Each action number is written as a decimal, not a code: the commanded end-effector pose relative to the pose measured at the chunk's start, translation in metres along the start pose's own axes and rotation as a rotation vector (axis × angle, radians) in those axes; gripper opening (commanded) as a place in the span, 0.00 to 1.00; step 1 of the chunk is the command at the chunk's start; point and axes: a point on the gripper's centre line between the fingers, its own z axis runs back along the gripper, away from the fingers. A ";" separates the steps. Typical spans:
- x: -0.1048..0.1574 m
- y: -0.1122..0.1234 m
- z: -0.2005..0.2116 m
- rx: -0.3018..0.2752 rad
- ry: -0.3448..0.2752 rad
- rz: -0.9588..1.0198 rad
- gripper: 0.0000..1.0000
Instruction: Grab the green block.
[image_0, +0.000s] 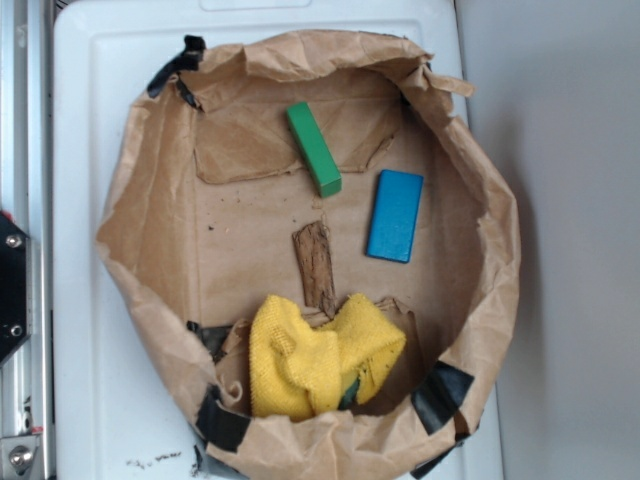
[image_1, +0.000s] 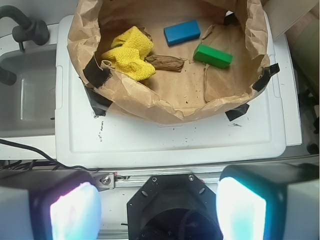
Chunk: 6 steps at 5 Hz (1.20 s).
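A brown paper bag (image_0: 150, 230), rolled down into a shallow open nest and patched with black tape (image_1: 96, 75), sits on a white lid (image_1: 175, 145) on the desk. The green block (image_0: 314, 148) lies flat on the bag's floor in the exterior view, toward the upper middle, slanted so one end points up-left and the other down-right. Just to its lower right, apart from it, lies the blue block (image_0: 395, 215), wider and flatter. Below the green block, between it and the cloth, lies a brown bark strip (image_0: 314, 266), its lower end meeting a crumpled yellow cloth (image_0: 315, 357) that fills the bottom of the bag. In the wrist view the same things appear turned around: the green block sits on the right side of the bag floor, the blue block up and to its left, the bark strip left of the green one, the cloth farther left. A grey sink (image_1: 25, 95) with a dark faucet (image_1: 22, 32) is at the left edge of that view. The hand (image_1: 157, 212) hangs well back from the bag, outside its rim, over the lid's near edge; its two fingers (image_1: 75, 212) stand wide apart at the bottom corners of the wrist view, with nothing between them.
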 end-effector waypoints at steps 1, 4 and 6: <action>0.000 0.000 0.000 0.000 0.000 0.000 1.00; 0.070 0.021 -0.028 0.026 0.048 -0.106 1.00; 0.093 0.024 -0.042 -0.015 0.097 -0.127 1.00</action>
